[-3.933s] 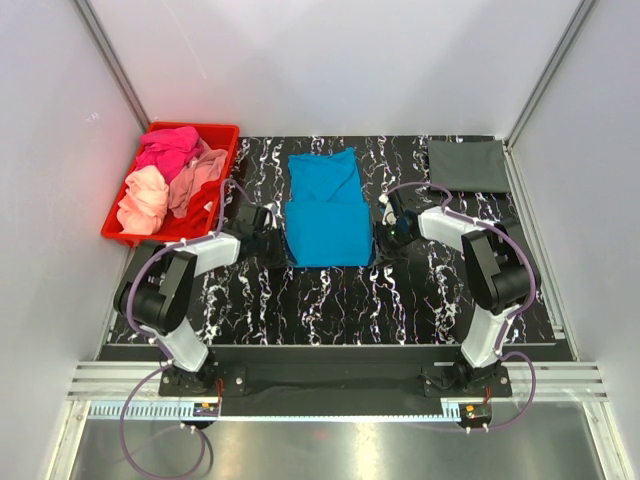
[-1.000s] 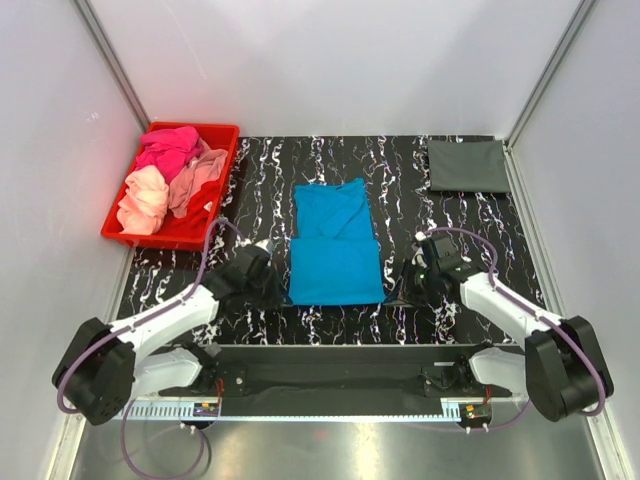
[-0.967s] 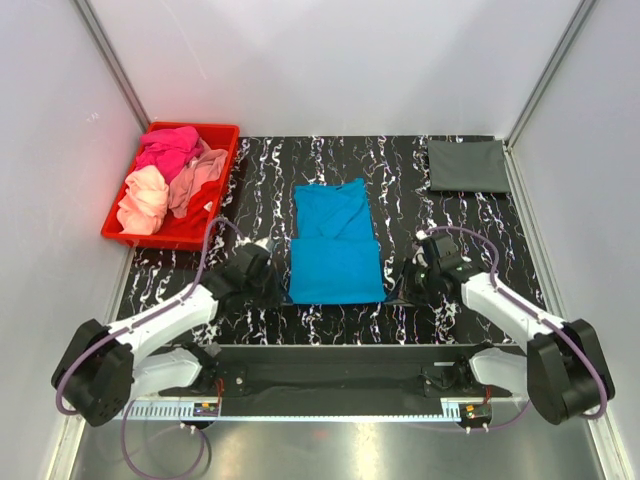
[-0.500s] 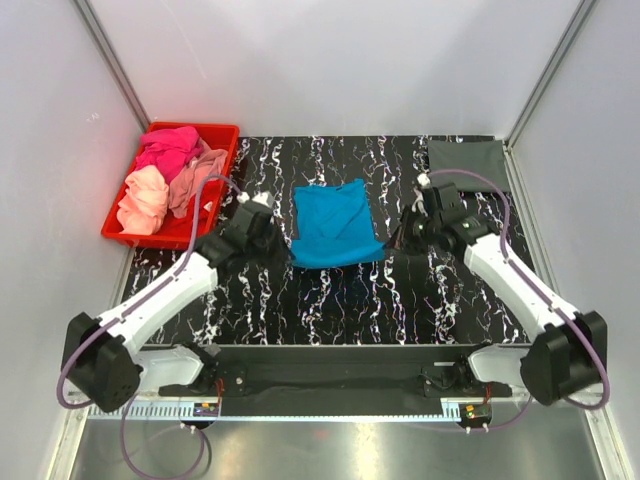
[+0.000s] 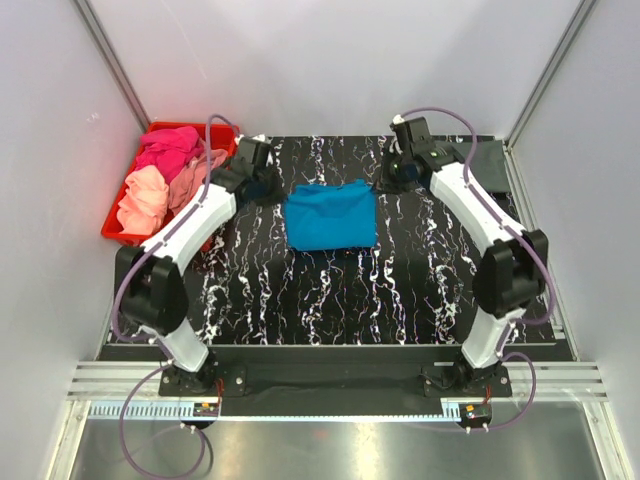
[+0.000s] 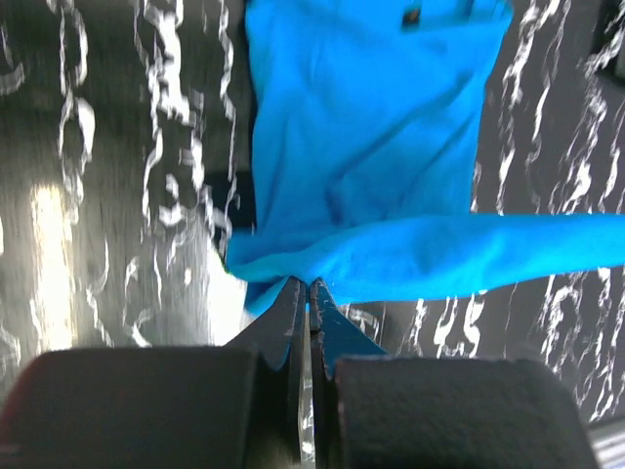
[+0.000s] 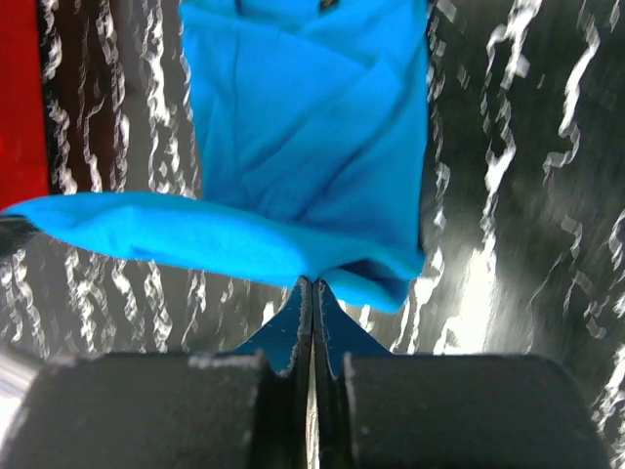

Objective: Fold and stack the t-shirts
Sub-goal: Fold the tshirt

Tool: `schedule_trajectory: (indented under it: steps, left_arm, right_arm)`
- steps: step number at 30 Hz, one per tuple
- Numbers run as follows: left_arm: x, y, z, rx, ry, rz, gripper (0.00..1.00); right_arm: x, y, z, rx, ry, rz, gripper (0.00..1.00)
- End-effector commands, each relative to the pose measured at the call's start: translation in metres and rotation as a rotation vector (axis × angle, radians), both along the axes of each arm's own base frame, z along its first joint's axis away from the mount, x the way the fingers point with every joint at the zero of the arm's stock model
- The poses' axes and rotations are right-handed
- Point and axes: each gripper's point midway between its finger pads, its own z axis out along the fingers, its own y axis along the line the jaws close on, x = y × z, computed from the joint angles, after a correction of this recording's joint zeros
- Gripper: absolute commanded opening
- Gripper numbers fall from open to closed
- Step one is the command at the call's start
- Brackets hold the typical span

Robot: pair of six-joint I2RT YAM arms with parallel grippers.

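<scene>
Pink and peach shirts (image 5: 160, 185) are lying heaped in the red bin (image 5: 118, 233) at far left. Just beside it, the left jaws are pinching shut on one corner of the blue shirt (image 5: 330, 217), which is lying in the middle of the table (image 5: 330, 300) with its held edge stretching, raised, across to the right jaws, clamping the other corner. The half-fold seems to be in hand, and the next move is likely calling for lowering that edge squarely onto the layer below before releasing.
</scene>
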Motion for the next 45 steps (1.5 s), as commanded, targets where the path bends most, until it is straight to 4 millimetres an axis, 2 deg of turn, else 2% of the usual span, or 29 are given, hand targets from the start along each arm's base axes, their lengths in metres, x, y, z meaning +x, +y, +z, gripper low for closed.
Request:
schedule_trajectory:
  steps: [1, 2, 3, 4, 5, 6, 10, 15, 18, 21, 22, 23, 24, 26, 28, 29, 30, 31, 32, 33, 34, 35, 36, 37, 38, 39, 40, 43, 45]
  left_arm:
    - [0.039, -0.004, 0.037, -0.046, -0.118, -0.034, 0.0]
    - [0.049, -0.002, 0.025, -0.037, -0.095, -0.031, 0.0]
    - [0.06, -0.005, 0.037, -0.052, -0.122, -0.035, 0.0]
    - [0.066, -0.004, 0.036, -0.051, -0.12, -0.036, 0.0]
    - [0.076, -0.002, 0.024, -0.046, -0.1, -0.031, 0.0]
    - [0.085, -0.003, 0.032, -0.056, -0.121, -0.033, 0.0]
    - [0.116, -0.004, 0.021, -0.061, -0.143, -0.045, 0.0]
    - [0.154, -0.006, -0.003, -0.116, -0.155, -0.071, 0.0]
    - [0.177, -0.009, 0.005, -0.143, -0.22, -0.088, 0.02]
    - [0.201, -0.012, -0.004, -0.165, -0.26, -0.098, 0.17]
    - [0.208, -0.01, -0.023, -0.163, -0.231, -0.083, 0.25]
    - [0.215, -0.014, -0.016, -0.181, -0.251, -0.095, 0.43]
    - [0.219, -0.015, -0.019, -0.187, -0.251, -0.102, 0.48]
    - [0.223, -0.01, -0.016, -0.182, -0.262, -0.098, 0.53]
    - [0.22, -0.002, -0.012, -0.162, -0.286, -0.076, 0.61]
    - [0.216, 0.004, 0.011, -0.145, -0.33, -0.054, 0.62]
    - [0.206, 0.008, 0.002, -0.12, -0.307, -0.051, 0.64]
    - [0.198, 0.009, 0.004, -0.102, -0.3, -0.05, 0.64]
    - [0.188, 0.011, 0.019, -0.085, -0.308, -0.044, 0.64]
    - [0.177, 0.018, 0.004, -0.043, -0.262, -0.023, 0.64]
    - [0.162, 0.017, -0.006, -0.01, -0.217, -0.04, 0.63]
    - [0.149, 0.021, 0.003, 0.006, -0.223, -0.035, 0.62]
    - [0.136, 0.02, -0.004, 0.007, -0.202, -0.047, 0.61]
    - [0.114, 0.017, -0.031, 0.006, -0.152, -0.069, 0.59]
    - [0.101, 0.011, -0.036, -0.011, -0.145, -0.096, 0.59]
    - [0.09, 0.008, -0.027, -0.022, -0.167, -0.109, 0.58]
    - [0.071, 0.003, -0.049, -0.014, -0.121, -0.132, 0.57]
    - [0.051, -0.008, -0.058, -0.031, -0.109, -0.174, 0.56]
    - [0.036, -0.006, -0.077, -0.034, -0.074, -0.178, 0.54]
  right_arm:
    - [0.033, -0.012, 0.012, -0.061, -0.059, -0.017, 0.0]
    - [0.041, -0.012, 0.003, -0.067, -0.044, -0.02, 0.0]
    - [0.047, -0.014, 0.002, -0.069, -0.046, -0.025, 0.0]
    - [0.057, -0.017, 0.009, -0.062, -0.07, -0.034, 0.0]
    - [0.064, -0.017, 0.0, -0.069, -0.055, -0.035, 0.0]
    - [0.073, -0.018, 0.006, -0.063, -0.075, -0.039, 0.0]
    - [0.099, -0.02, 0.002, -0.044, -0.101, -0.031, 0.0]
    - [0.13, -0.016, -0.022, -0.013, -0.108, 0.003, 0.0]
    - [0.146, -0.016, -0.035, 0.011, -0.12, 0.009, 0.0]
    - [0.164, -0.014, -0.038, 0.036, -0.167, 0.027, 0.01]
    - [0.171, -0.013, -0.051, 0.034, -0.165, 0.027, 0.02]
    - [0.176, -0.016, -0.055, 0.03, -0.163, 0.021, 0.09]
    - [0.187, -0.02, -0.045, 0.039, -0.192, 0.018, 0.16]
    - [0.191, -0.025, -0.062, 0.027, -0.151, 0.021, 0.34]
    - [0.194, -0.034, -0.054, 0.003, -0.159, 0.006, 0.39]
    - [0.188, -0.039, -0.053, -0.006, -0.151, 0.0, 0.43]
    - [0.183, -0.04, -0.051, -0.007, -0.143, -0.001, 0.45]
    - [0.175, -0.039, -0.032, 0.005, -0.163, 0.01, 0.47]
    - [0.167, -0.037, -0.029, 0.018, -0.156, 0.028, 0.5]
    - [0.148, -0.033, -0.047, 0.036, -0.094, 0.064, 0.53]
    - [0.137, -0.032, -0.028, 0.052, -0.118, 0.08, 0.53]
    - [0.117, -0.032, -0.051, 0.055, -0.05, 0.095, 0.53]
    - [0.105, -0.03, -0.054, 0.069, -0.037, 0.125, 0.54]
    - [0.096, -0.029, -0.041, 0.08, -0.066, 0.142, 0.54]
    - [0.079, -0.031, -0.063, 0.078, -0.008, 0.149, 0.54]
    - [0.07, -0.028, -0.065, 0.091, -0.003, 0.178, 0.53]
    - [0.064, -0.027, -0.065, 0.104, -0.008, 0.195, 0.52]
    - [0.046, -0.023, -0.086, 0.137, 0.036, 0.227, 0.45]
    - [0.036, -0.018, -0.097, 0.174, 0.069, 0.247, 0.41]
